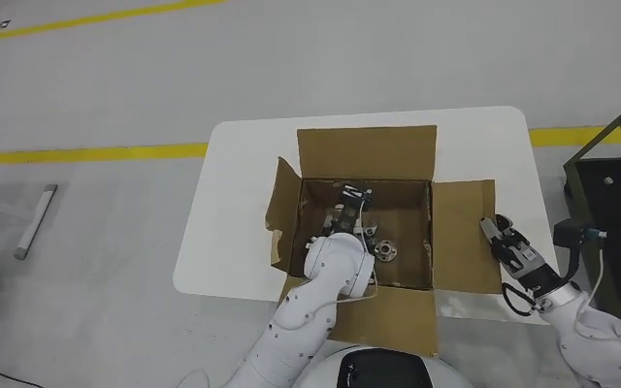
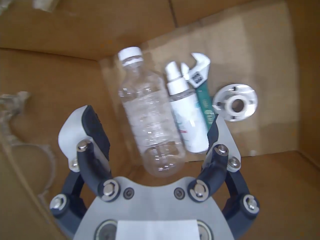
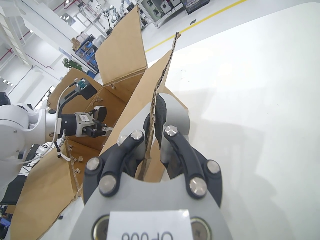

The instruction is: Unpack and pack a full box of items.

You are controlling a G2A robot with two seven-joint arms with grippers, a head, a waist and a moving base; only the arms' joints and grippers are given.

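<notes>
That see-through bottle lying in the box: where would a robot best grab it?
Probably around its wide middle, from straight above, closing across its width. The clear bottle lies flat on the box floor, bare cardboard on one side; the spray bottle lies close along the other, leaving little room.

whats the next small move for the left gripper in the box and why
Probably lower the left gripper onto the clear bottle and close: it hangs open right above that bottle. Mind the spray bottle lying close beside it. The right gripper is shut on the flap, so the box should stay put.
</notes>
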